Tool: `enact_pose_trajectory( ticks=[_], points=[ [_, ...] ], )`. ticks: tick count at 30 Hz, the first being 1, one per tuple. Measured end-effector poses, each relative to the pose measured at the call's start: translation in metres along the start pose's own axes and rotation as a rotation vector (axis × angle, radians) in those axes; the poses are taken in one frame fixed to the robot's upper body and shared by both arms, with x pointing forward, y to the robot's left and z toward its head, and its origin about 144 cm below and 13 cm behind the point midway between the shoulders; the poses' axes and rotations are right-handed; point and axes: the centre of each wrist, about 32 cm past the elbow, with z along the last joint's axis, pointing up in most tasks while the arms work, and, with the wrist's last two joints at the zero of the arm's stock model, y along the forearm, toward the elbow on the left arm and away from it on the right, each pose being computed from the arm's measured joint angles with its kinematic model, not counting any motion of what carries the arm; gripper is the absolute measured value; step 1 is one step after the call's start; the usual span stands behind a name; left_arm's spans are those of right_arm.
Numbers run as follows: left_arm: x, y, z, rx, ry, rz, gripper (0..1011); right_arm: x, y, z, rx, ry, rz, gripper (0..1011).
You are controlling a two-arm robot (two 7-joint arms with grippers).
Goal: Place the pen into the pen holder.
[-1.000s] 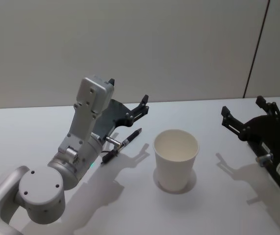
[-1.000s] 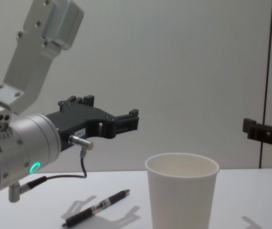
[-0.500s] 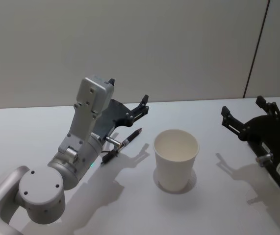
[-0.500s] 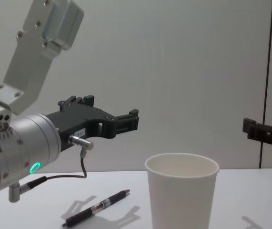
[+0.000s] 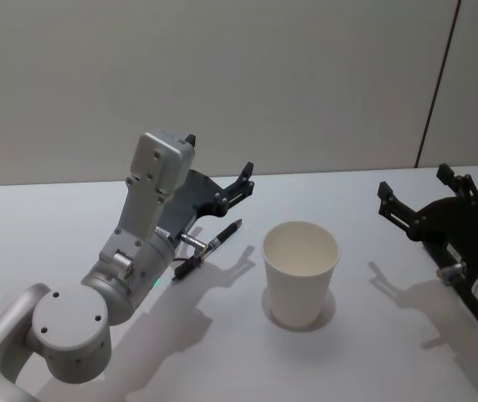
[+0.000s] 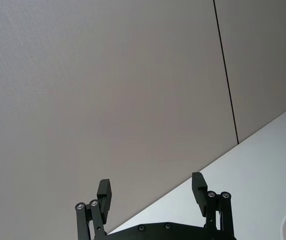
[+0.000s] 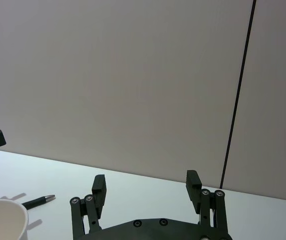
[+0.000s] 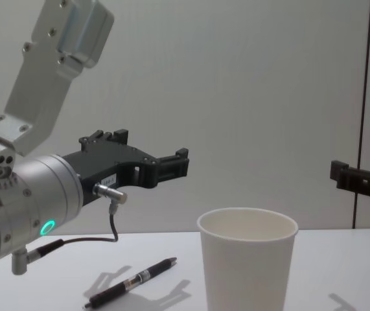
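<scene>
Left claw (image 5: 218,156) hangs raised above the tabletop (image 5: 54,218), fingers spread wide apart; in the left wrist view (image 6: 152,182) the wall (image 6: 107,75) shows between the two tips. It points toward the tabletop's far edge, where the white surface meets the wall. Right claw (image 5: 414,182) hovers at the robot's right, well apart from the cup (image 5: 300,272), its fingers likewise parted, with mostly tabletop between them in the right wrist view (image 7: 146,179).

Pen (image 5: 209,249) lies flat on the tabletop, below the left claw and to the robot's left of the cup, with a strip of bare surface between it and the cup. It lies at a slant, the end nearer the far edge angled toward the cup's side. In the chest view the pen (image 8: 131,282) rests clear of the cup's wall (image 8: 248,265), and its shadow falls just beside it.

The cup stands upright near the middle of the tabletop, rolled rim on top, round mouth facing up. Bare tabletop stretches between the cup and the right claw and also behind the cup to the far edge. The right wrist view catches the cup's rim (image 7: 2,220) and one end of the pen (image 7: 39,201) beyond it.
</scene>
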Motion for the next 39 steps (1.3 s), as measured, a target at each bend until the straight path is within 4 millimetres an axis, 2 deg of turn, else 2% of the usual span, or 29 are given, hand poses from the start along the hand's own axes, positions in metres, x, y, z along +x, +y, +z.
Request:
enact_pose_trajectory(
  ticks=[14, 24, 34, 39],
  points=[
    [0.0, 0.0, 0.0, 0.0, 0.0, 0.0, 1000, 0.001, 0.001, 0.001, -0.005, -0.002, 0.006, 1001],
    [0.0, 0.0, 0.0, 0.0, 0.0, 0.0, 1000, 0.011, 0.004, 0.015, -0.08, -0.009, 0.038, 1001],
    [0.0, 0.0, 0.0, 0.0, 0.0, 0.0, 1000, 0.038, 0.003, 0.036, -0.214, -0.005, 0.043, 1001],
    [0.0, 0.0, 0.0, 0.0, 0.0, 0.0, 1001, 0.061, 0.0, 0.051, -0.294, -0.003, 0.011, 1001]
  ],
)
